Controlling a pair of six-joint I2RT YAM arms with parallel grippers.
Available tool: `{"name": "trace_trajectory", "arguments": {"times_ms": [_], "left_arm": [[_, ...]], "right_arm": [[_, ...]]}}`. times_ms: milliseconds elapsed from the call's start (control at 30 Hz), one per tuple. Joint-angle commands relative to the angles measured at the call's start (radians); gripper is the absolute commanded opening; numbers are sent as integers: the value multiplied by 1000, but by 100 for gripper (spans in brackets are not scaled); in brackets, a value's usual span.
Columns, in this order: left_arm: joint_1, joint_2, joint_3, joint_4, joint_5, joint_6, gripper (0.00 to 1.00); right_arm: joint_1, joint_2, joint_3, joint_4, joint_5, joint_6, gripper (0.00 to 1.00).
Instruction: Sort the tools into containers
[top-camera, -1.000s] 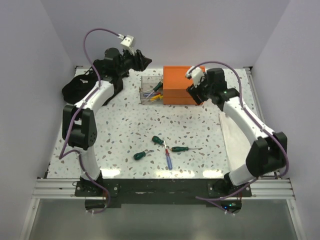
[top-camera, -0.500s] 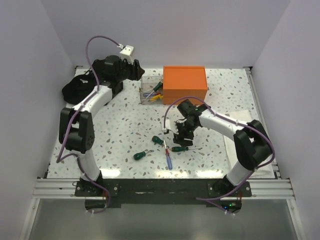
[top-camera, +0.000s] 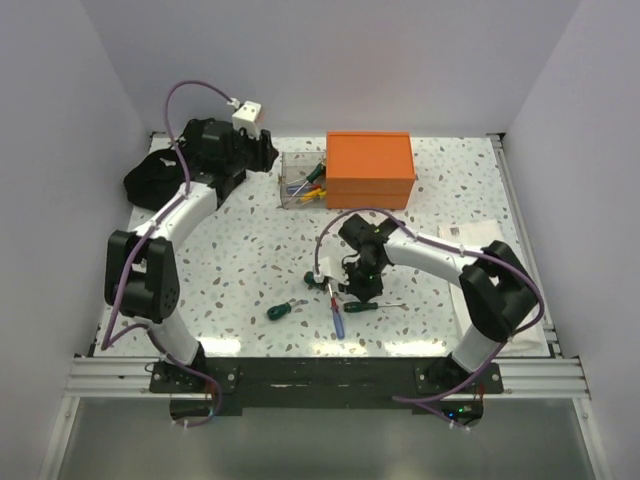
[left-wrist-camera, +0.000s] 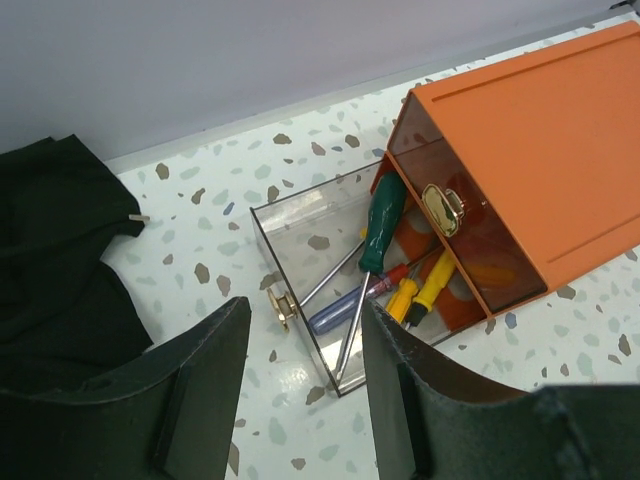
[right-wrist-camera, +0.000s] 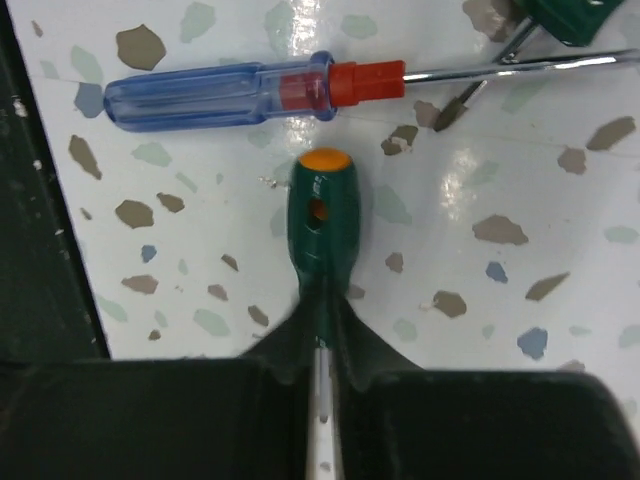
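Bright, even overhead light, faint soft shadows, white glare on the glossy table, wrist-view foregrounds slightly blurred

Black cloth heap (far-left corner)

Left arm: rises from its base at the near-left corner of the counter, elbow bent over the left edge, forearm reaching toward the far-left corner.
Left gripper: held above the far edge, tilted downward; fingers half open, nothing between them.
Right arm: based at the near-right corner, elbow folded by the right edge, forearm stretched left to mid-counter.
Right gripper: pointed down, low over the surface; fingers drawn together on the tapered neck of a green-handled screwdriver.
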Motion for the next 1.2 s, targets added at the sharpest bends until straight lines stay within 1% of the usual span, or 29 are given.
{"name": "trace_trajectory", "arguments": {"times_ms": [0,33,67,133,167,200,233,267,333,367,400,433,467,500,533,567,600,667,733,800,933,1067,1100,1167], "left_arm": [[19,-80,-34,17,-4,14,53],[21,-83,-37,18,0,5,53],[25,-85,-38,20,1,-4,53],[25,-88,-40,21,-2,-26,53],[25,-94,-43,21,1,-30,53],[25,-97,-48,23,4,-35,53],[25,-112,-58,23,6,-35,53],[25,-123,-67,20,4,-31,53],[25,-149,-92,12,-2,5,53],[25,-157,-97,8,-14,17,53],[25,-162,-100,-5,-22,44,53],[27,-169,-103,-8,-26,57,53],[29,-169,-104,-8,-33,65,53],[29,-172,-106,-8,-36,72,53],[29,-174,-107,-8,-37,72,53],[29,-175,-107,-12,-37,72,53],[29,-176,-113,-15,-34,72,53],[29,-186,-127,-15,-22,72,53],[29,-192,-146,-15,-17,72,53],[29,-194,-163,-14,-13,66,53],[29,-188,-186,-2,-7,57,53],[30,-171,-181,-8,1,57,53],[30,-163,-176,-8,4,58,53],[33,-154,-172,-8,13,62,53]], "right_arm": [[-9,-72,162,-191,68,-59,0],[-18,-85,199,-252,68,-72,0],[-40,-89,278,-269,60,-76,0],[-61,-74,375,-286,36,-60,0],[-75,-50,477,-283,26,-35,0],[-81,-25,531,-291,-6,0,0],[-81,45,587,-353,-18,-4,0],[-83,80,681,-396,-21,-17,3],[-84,157,730,-522,2,-87,26],[-92,158,672,-525,25,-108,40],[-98,135,605,-504,42,-162,45],[-100,100,522,-407,77,-196,47],[-101,5,341,-353,92,-243,53],[-100,-41,254,-302,101,-347,58],[-98,-84,174,-210,106,-387,62],[-97,-162,55,-185,100,-424,67],[-94,-187,15,-179,94,-484,68],[-77,-229,-31,-214,71,-498,71],[-66,-235,-32,-295,54,-517,72],[-49,-252,-48,-321,45,-530,74],[-19,-304,-138,-271,37,-572,75],[29,-333,-198,-243,0,-590,73],[34,-341,-212,-243,-4,-616,73],[57,-379,-267,-219,-7,-635,72]]}}
